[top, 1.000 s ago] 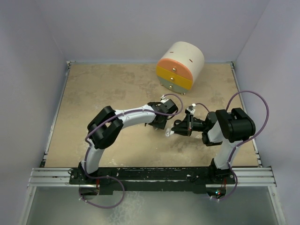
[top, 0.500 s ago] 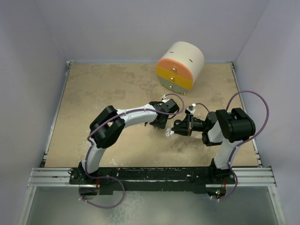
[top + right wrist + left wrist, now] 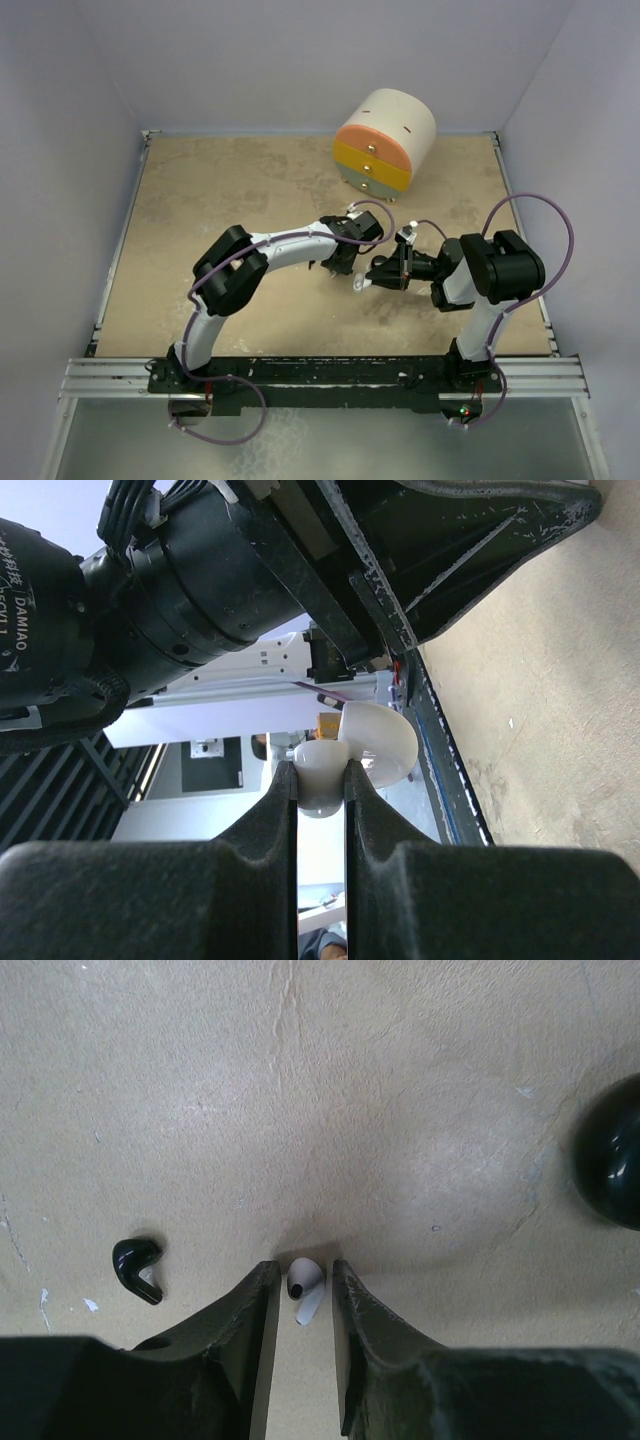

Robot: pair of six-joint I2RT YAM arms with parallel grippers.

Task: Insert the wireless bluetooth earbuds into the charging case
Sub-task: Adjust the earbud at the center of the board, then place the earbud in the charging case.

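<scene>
From above, we see the left gripper (image 3: 337, 270) and the right gripper (image 3: 367, 279) nearly meeting over the middle of the table (image 3: 220, 200). The cream-and-orange drawer unit (image 3: 385, 140) stands at 12 o'clock from them. The earbud is too small to make out here.

In the left wrist view, a white earbud (image 3: 304, 1282) lies on the table between the left fingertips. They stand narrowly apart, with a sliver of gap on each side, and grip nothing. A black curved piece (image 3: 139, 1269) lies at 9 o'clock of it. The glossy black charging case (image 3: 612, 1165) is at 2 o'clock, cut off by the frame edge.

In the right wrist view, the right jaws are clamped on a white rounded piece (image 3: 322, 780); we cannot tell what it is. At 10 o'clock a black motor housing (image 3: 150, 600) reads "DAMIAO".
</scene>
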